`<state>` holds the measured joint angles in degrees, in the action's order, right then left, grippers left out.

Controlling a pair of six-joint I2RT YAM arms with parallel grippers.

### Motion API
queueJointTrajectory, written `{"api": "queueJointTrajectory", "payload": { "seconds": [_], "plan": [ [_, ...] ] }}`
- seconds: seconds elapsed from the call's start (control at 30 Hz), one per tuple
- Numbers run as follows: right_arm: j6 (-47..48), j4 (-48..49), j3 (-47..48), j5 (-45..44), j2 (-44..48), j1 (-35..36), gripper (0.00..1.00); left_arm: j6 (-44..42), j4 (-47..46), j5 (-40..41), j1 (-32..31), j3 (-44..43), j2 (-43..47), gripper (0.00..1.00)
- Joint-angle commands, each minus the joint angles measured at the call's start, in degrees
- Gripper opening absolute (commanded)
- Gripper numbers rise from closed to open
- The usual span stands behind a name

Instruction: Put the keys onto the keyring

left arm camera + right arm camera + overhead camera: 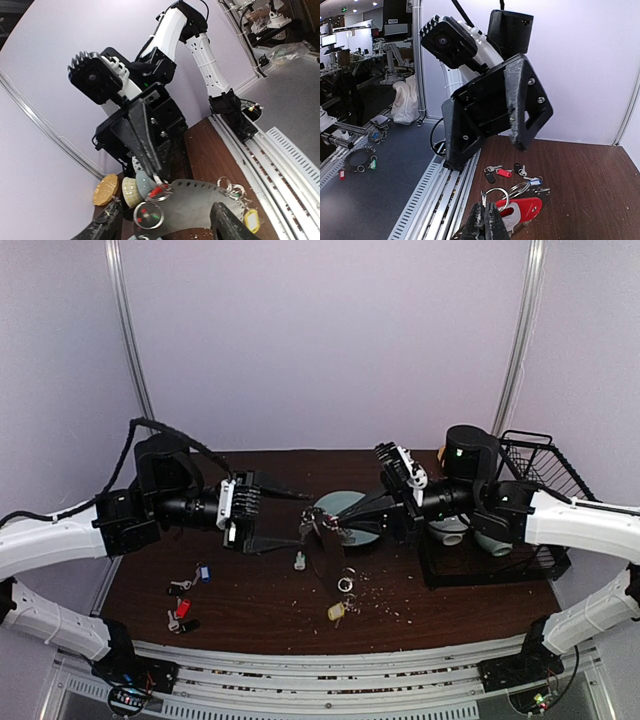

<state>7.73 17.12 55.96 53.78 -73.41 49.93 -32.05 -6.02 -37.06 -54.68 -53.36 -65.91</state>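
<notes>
My right gripper is shut on a small split ring that carries a red-tagged key. It holds this in mid-air over the table's middle. My left gripper faces it from the left, its fingers spread wide and open with nothing gripped. A dark grey flap with punched holes hangs under the held key. Loose keys lie on the table: blue tag, red tag, pale tag. The keyring is in my right gripper.
A pale green plate sits behind the grippers. A black wire rack with bowls stands at the right. Crumbs lie near the front. A black-tagged key lies at the left.
</notes>
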Motion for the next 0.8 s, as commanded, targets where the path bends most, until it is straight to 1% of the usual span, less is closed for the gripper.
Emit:
{"api": "queueJointTrajectory", "payload": {
  "seconds": [0.0,0.07,0.1,0.17,0.27,0.33,0.37,0.43,0.5,0.63,0.7,0.73,0.77],
  "plan": [
    [1.78,-2.90,3.80,6.45,-0.69,-0.27,0.00,-11.66,10.88,4.99,0.08,-7.39,-3.71,0.63],
    [5.66,-9.83,5.71,6.53,-1.35,-0.25,0.00,-12.23,14.48,4.14,0.09,-10.01,-7.15,0.67],
    [7.32,-12.74,6.61,6.40,-1.72,-0.12,0.00,-11.46,14.48,3.23,0.09,-10.57,-8.00,0.70],
    [10.15,-16.70,7.72,6.23,-2.16,-0.08,0.00,-8.59,12.30,2.09,0.10,-10.79,-9.27,0.72],
    [11.26,-17.58,7.51,5.92,-1.80,-0.02,0.00,-6.95,11.70,-2.10,0.10,-11.28,-10.70,0.69],
    [11.50,-17.88,7.60,5.44,-1.72,0.07,0.00,-5.30,11.73,-2.48,0.09,-11.41,-11.69,0.64],
    [11.97,-18.63,7.73,5.07,-1.80,0.07,0.00,-5.07,12.39,-3.16,0.05,-11.60,-12.15,0.63],
    [12.91,-19.92,8.29,3.94,-1.98,0.10,0.00,-5.80,14.70,-4.77,0.05,-12.42,-13.16,0.64],
    [13.77,-21.20,8.79,2.11,-2.12,0.15,0.00,-4.23,15.20,-5.70,-0.02,-13.08,-13.81,0.66],
    [15.17,-22.66,9.11,1.78,-1.76,0.14,0.00,-4.88,17.96,-8.16,0.01,-12.99,-14.33,0.69],
    [15.18,-22.83,9.30,1.99,-1.70,0.16,0.00,-5.51,18.34,-7.66,0.01,-12.18,-14.33,0.65],
    [15.25,-23.08,9.56,1.78,-1.78,0.17,0.00,-5.56,17.98,-7.57,0.00,-12.05,-14.33,0.59],
    [15.56,-23.55,9.76,1.42,-1.92,0.14,0.00,-4.81,17.26,-7.51,0.01,-12.07,-14.40,0.50]
  ]
}}
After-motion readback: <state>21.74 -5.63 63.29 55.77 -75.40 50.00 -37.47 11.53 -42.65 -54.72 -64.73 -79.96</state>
